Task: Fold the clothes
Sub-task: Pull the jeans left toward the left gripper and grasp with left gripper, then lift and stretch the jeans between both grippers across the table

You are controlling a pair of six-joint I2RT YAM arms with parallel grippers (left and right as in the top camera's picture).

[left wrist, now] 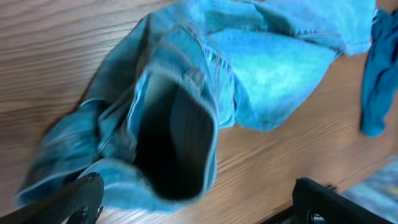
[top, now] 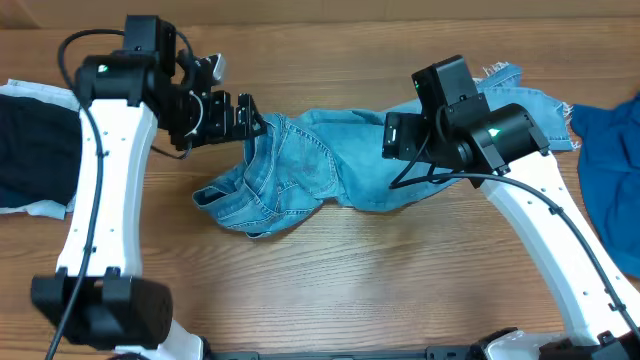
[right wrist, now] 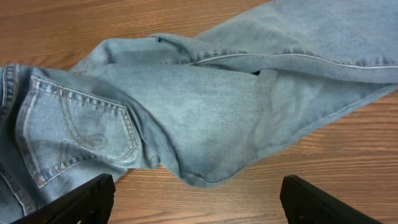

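Observation:
Long light-blue jeans [top: 330, 165] lie crumpled across the middle of the table, waist end at the left and frayed hems at the far right. My left gripper [top: 250, 120] is open at the waist end. In the left wrist view its fingers [left wrist: 199, 208] straddle a dark opening in the jeans [left wrist: 180, 124]. My right gripper [top: 392, 138] is open over the middle of the jeans. In the right wrist view its fingers [right wrist: 199, 208] are spread over bare wood just below a fold of the jeans [right wrist: 205, 118], whose back pocket shows at the left. Neither gripper holds cloth.
A brighter blue denim piece [top: 610, 170] lies at the right edge of the table and also shows in the left wrist view [left wrist: 379, 74]. A dark navy piece [top: 30, 150] on white cloth lies at the left edge. Bare wood shows along the front.

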